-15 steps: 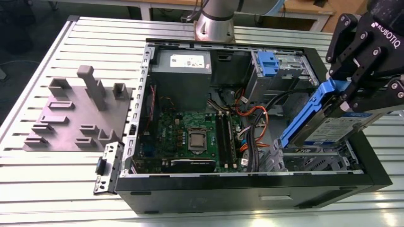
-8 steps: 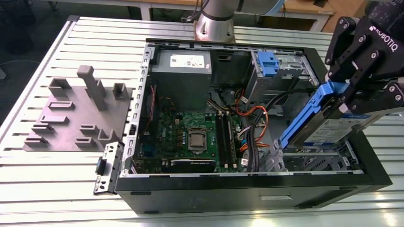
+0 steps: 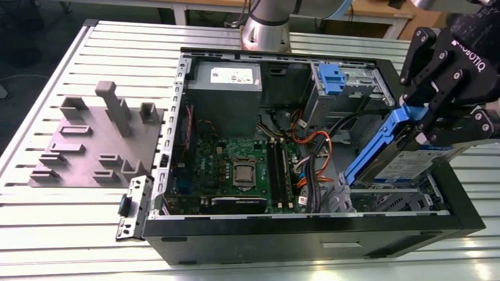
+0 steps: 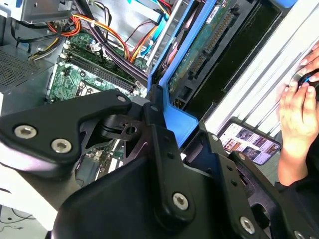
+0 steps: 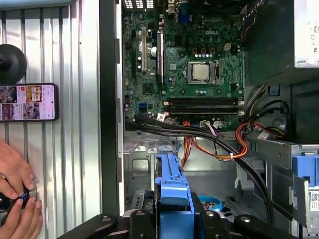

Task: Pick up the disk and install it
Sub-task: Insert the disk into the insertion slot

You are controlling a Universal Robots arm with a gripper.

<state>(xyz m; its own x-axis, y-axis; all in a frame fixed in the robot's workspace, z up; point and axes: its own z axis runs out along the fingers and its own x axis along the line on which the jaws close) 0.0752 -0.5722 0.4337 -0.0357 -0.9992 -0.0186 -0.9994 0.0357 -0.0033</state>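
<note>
A slatted metal table (image 3: 78, 216) carries an open computer case (image 3: 312, 237) lying on its side, with a grey fixture plate (image 3: 86, 146) beside it toward the exterior view's left. Inside the case sit the green motherboard (image 3: 234, 170) and, beyond it, a grey power supply box (image 3: 226, 79). The black gripper (image 3: 434, 126) hangs over the case's corner at the exterior view's right, its fingers clamped on the upper end of the disk (image 3: 406, 167). The disk is tilted, blue rail uppermost, with its lower end down in the drive bay. In the first wrist view a phone (image 5: 27, 102) lies on the table outside the case, and a person's hand (image 5: 15, 199) rests near it
</note>
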